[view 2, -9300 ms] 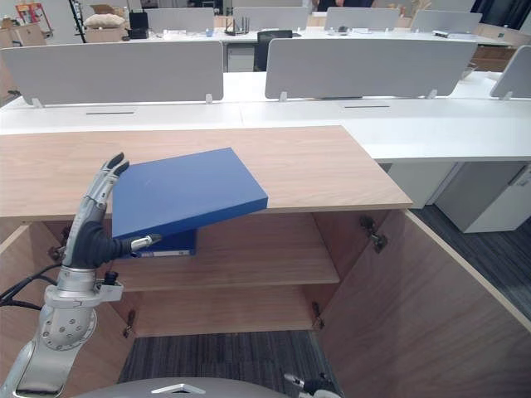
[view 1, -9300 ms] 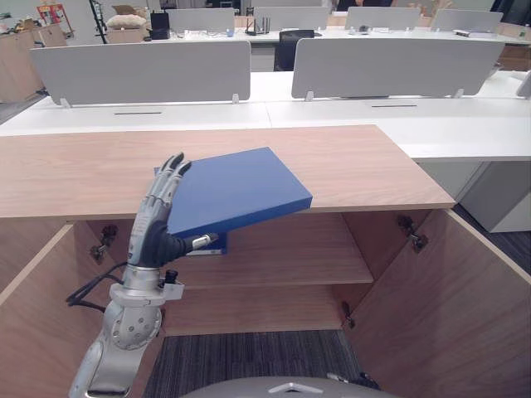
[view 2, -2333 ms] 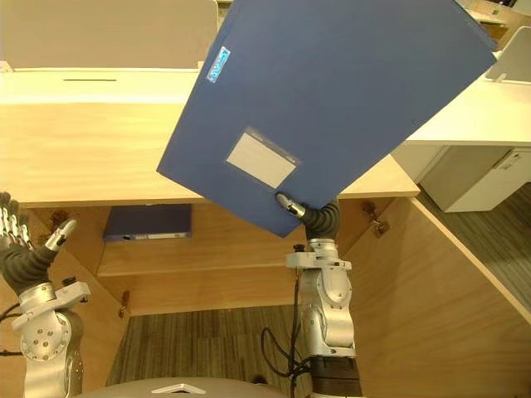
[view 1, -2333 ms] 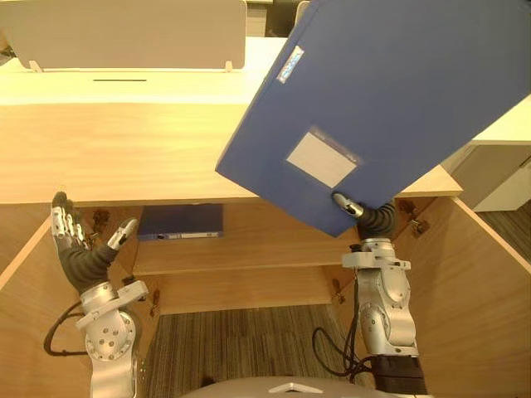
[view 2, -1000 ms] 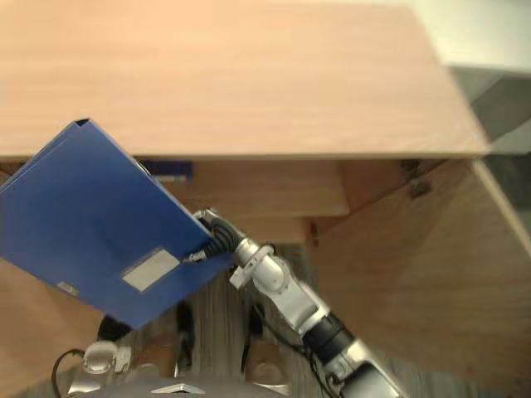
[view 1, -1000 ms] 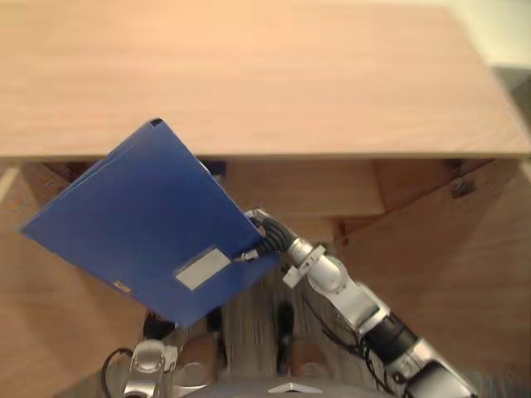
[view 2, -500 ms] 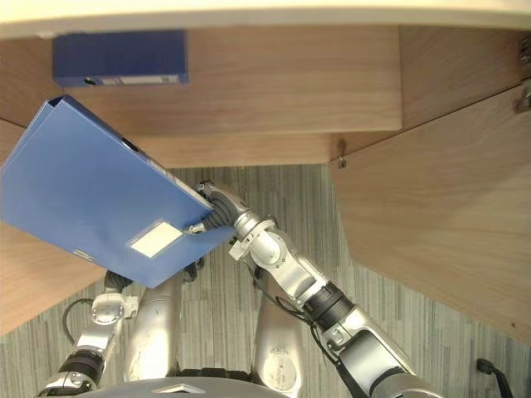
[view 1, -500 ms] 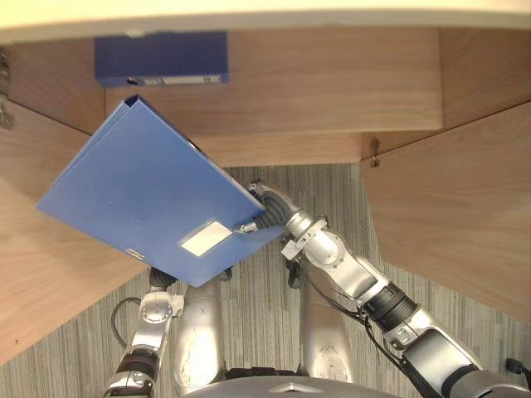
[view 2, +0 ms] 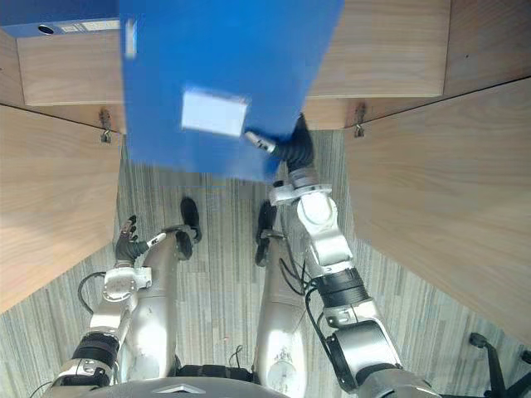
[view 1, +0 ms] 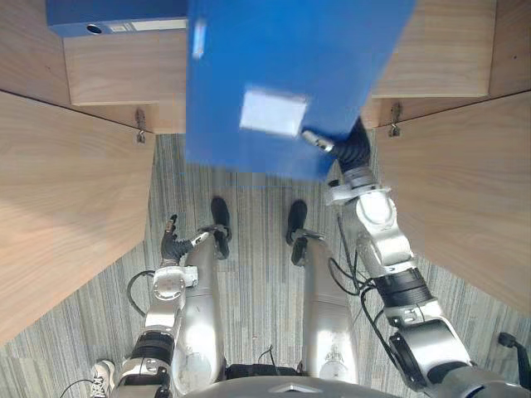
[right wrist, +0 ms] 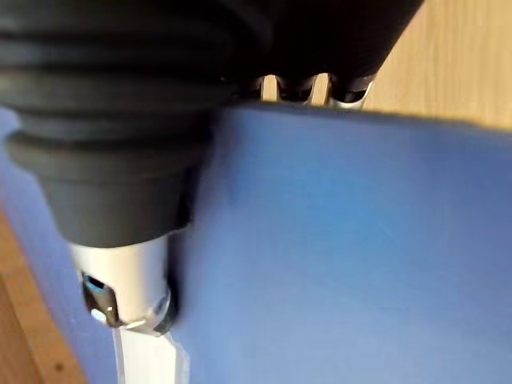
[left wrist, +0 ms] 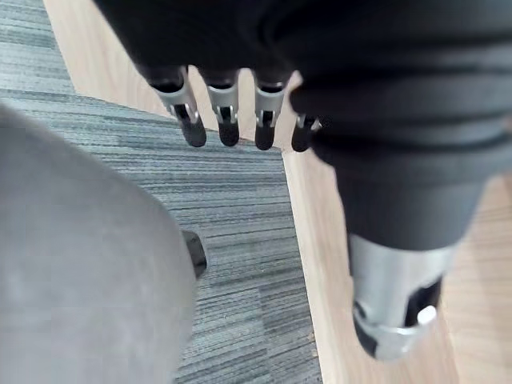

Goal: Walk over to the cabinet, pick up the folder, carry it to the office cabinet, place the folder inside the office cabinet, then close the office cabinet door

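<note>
The blue folder [view 1: 290, 75] with a white label hangs flat-on in front of the open cabinet, covering the middle of its shelf. My right hand [view 1: 344, 149] grips its lower right corner from below, with the thumb across the front face. In the right wrist view the thumb [right wrist: 140, 320] presses on the folder [right wrist: 344, 240] and the fingers curl behind its edge. My left hand [view 1: 177, 245] hangs low at my side with straight fingers [left wrist: 228, 120], holding nothing, above the carpet.
A second blue folder [view 1: 116, 16] lies on the cabinet shelf [view 1: 124, 75] at the upper left. The cabinet's wooden doors stand open on the left [view 1: 66, 207] and on the right [view 1: 465, 191]. A black chair base [view 2: 485, 342] sits at the lower right.
The right hand has swung the folder from a slant at the left to the centre, in front of the shelf. The camera has shifted too.
</note>
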Motion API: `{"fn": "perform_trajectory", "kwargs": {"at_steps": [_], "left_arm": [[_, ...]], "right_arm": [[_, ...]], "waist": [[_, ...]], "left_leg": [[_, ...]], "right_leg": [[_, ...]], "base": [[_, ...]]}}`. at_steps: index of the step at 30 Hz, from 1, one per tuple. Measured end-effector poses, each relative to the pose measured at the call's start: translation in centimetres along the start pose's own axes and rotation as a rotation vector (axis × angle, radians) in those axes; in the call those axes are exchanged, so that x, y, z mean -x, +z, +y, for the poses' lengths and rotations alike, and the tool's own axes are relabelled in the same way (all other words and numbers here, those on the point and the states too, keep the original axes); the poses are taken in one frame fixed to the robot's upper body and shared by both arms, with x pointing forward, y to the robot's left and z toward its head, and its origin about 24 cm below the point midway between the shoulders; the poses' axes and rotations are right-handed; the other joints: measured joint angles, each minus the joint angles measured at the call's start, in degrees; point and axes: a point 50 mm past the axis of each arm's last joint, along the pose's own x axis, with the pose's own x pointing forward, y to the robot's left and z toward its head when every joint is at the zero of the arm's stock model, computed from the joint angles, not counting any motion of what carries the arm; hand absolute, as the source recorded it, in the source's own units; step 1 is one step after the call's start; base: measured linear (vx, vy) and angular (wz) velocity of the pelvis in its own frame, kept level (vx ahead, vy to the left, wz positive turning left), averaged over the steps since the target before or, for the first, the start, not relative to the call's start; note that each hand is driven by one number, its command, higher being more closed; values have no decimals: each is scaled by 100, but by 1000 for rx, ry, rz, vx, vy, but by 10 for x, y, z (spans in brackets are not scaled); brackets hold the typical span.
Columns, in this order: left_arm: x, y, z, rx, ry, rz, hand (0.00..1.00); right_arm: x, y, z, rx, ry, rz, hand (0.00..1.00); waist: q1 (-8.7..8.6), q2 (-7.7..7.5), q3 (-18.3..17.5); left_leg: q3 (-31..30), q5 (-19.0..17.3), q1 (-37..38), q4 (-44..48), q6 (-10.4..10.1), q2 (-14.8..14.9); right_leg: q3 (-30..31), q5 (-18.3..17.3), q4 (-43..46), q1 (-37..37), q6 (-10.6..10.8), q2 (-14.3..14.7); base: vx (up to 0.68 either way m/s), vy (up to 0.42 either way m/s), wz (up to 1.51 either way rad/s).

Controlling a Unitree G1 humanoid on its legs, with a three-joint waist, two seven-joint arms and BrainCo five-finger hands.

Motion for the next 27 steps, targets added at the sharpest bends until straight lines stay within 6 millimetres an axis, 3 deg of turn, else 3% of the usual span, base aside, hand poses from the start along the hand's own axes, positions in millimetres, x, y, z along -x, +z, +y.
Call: {"fn": "perform_trajectory", "kwargs": {"at_steps": [13,18,27], "left_arm": [[-3,7,-6,76,18,-9,0],[-3,7,-6,97,31,-2,0],[-4,6,-10,127,87,28,0]], "right_arm": [[-48,10,-63,-377,-430,-20,100],[-65,12,-64,-449,-499,8,100],[-79,22,-55,-641,-637,-3,100]], "waist": [[15,3,-3],[16,3,-9],[-23,12,-20]], "left_leg": [[-46,46,-118,-137,10,-41],[-59,169,-117,-308,-2,-79],[-121,438,-120,-685,-10,-156]], "right_leg": [[-129,-13,-88,-76,-17,-58],[-199,76,-249,-50,-24,-78],[-326,225,-460,-47,-90,-108]], "base": [[25,-11,3],[20,0,3],[-10,-17,6]]}}
